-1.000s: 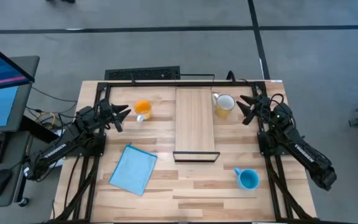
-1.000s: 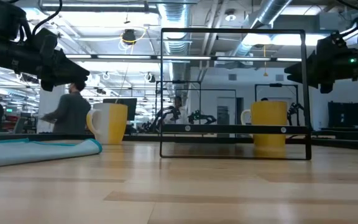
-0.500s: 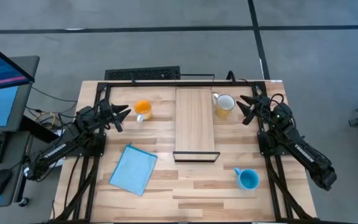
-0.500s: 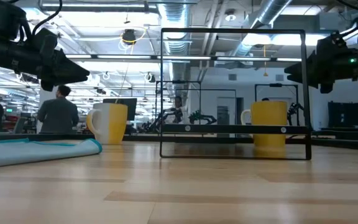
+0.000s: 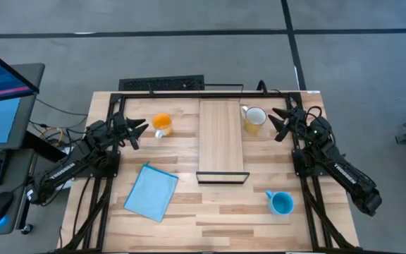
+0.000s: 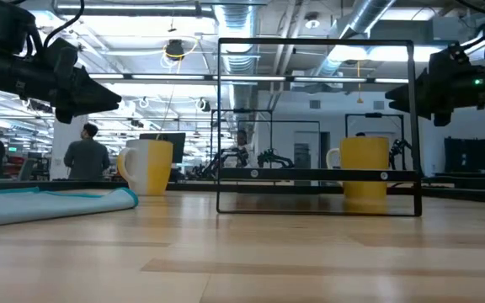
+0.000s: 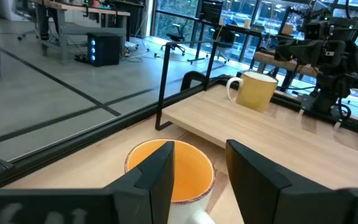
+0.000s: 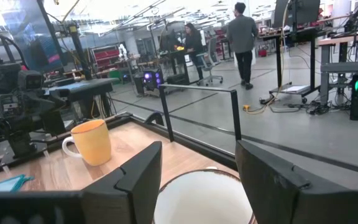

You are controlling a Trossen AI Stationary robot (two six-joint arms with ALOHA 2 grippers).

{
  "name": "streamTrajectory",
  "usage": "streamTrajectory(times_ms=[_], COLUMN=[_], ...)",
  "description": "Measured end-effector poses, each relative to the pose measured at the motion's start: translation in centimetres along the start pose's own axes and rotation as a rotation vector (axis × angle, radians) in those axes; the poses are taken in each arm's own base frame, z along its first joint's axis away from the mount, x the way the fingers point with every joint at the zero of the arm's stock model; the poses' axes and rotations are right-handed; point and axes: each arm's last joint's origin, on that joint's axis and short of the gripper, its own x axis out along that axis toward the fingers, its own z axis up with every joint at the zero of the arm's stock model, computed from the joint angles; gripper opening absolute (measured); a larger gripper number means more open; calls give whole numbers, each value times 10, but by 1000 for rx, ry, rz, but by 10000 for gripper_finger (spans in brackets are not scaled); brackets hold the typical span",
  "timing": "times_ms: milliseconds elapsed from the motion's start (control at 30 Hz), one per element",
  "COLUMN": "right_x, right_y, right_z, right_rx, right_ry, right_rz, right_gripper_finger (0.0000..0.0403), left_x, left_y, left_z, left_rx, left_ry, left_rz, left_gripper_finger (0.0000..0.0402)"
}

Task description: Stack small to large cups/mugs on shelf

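Observation:
The orange mug (image 5: 161, 124) stands on the table's far left; my left gripper (image 5: 139, 132) hovers open just left of it, above table height, its fingers (image 7: 160, 177) framing the mug (image 7: 170, 171) in the left wrist view. The pale yellow mug (image 5: 254, 118) stands right of the shelf's far end; my right gripper (image 5: 278, 123) hovers open just right of it, with the mug's white inside (image 8: 204, 199) between its fingers. The blue mug (image 5: 281, 202) stands near the front right. The light-wood shelf (image 5: 221, 139) lies in the table's middle, raised on a dark wire frame.
A light-blue sheet (image 5: 151, 192) lies flat at the front left. A black metal frame (image 5: 182, 90) runs along the table's far edge. A monitor and keyboard stand off the table's left. A person stands far off in the room behind (image 6: 84, 156).

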Motion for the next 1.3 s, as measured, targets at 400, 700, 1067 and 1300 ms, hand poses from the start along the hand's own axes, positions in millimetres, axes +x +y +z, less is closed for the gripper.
streamTrajectory(times_ms=[400, 700, 1067, 1300], right_x=[0, 0, 0, 0], right_y=[0, 0, 0, 0], right_z=[0, 0, 0, 0], right_rx=[0, 0, 0, 0], right_ry=[0, 0, 0, 0], right_rz=[0, 0, 0, 0], right_gripper_finger=[226, 226, 226, 226], left_x=[0, 0, 0, 0], left_y=[0, 0, 0, 3], left_z=[0, 0, 0, 0], left_rx=[0, 0, 0, 1], left_ry=[0, 0, -2, -18], left_rz=[0, 0, 13, 106], left_gripper_finger=[135, 135, 135, 135])
